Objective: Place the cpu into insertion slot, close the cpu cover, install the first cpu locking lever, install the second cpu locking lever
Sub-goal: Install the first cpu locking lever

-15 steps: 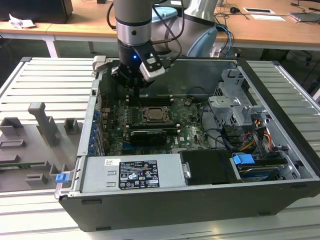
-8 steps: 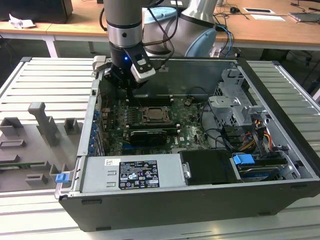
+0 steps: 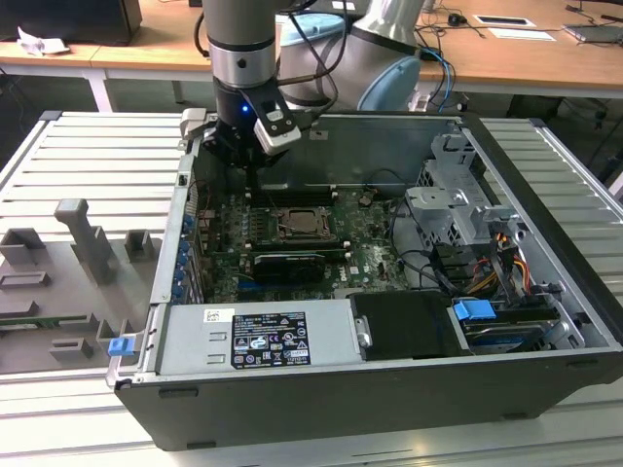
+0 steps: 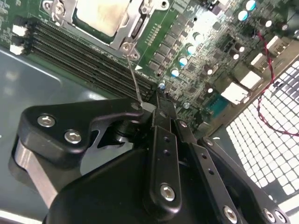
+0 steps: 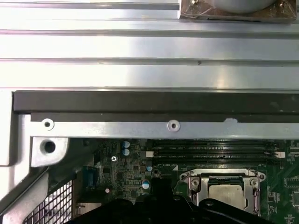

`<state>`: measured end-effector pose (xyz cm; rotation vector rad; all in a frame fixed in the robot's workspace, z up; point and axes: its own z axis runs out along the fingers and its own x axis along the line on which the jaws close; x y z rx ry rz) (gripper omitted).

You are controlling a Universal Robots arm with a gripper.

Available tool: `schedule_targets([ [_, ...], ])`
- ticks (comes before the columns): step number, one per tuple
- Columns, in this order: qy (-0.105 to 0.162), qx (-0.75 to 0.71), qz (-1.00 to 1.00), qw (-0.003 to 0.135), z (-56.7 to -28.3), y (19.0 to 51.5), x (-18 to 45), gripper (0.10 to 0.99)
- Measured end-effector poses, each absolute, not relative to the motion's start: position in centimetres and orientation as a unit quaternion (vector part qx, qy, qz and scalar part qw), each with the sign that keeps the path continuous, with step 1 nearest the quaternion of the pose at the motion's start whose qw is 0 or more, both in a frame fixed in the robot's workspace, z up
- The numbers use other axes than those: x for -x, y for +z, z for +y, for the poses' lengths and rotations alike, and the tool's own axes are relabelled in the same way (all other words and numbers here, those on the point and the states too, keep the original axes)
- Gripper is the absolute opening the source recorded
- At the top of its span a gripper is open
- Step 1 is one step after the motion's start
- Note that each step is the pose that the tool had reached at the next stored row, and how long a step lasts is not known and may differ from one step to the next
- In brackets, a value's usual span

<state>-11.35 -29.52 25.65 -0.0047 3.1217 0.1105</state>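
Note:
The cpu (image 4: 99, 16) (image 5: 227, 194) lies flat in the insertion slot (image 3: 300, 225), its pale metal top showing through the cut-out of the cpu cover (image 4: 134, 25) (image 5: 193, 184), which lies down over it. From a corner of the socket frame, a thin wire cpu locking lever (image 4: 132, 74) runs to my fingertips. My gripper (image 4: 150, 106) (image 3: 249, 180) is shut on the end of that lever. It hangs inside the case, just off the socket toward the exterior view's left and rear.
Long black memory slots (image 4: 79, 53) (image 5: 210, 151) run beside the socket. The case's rear wall (image 5: 154, 102) rises close behind my gripper. A power supply (image 3: 258, 339) fills the case front, and a drive cage (image 3: 458, 204) with cables stands at the exterior view's right. Grey fixtures (image 3: 83, 243) stand outside.

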Motion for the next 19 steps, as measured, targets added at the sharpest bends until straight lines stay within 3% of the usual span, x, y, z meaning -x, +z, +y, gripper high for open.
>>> schedule_targets([
  [8, 0.035, 0.001, 0.999, 0.003, -29.5, 25.6, 6.6, 0.106],
  [19, 0.036, 0.001, 0.999, 0.003, -29.5, 25.3, 6.4, 0.106],
])
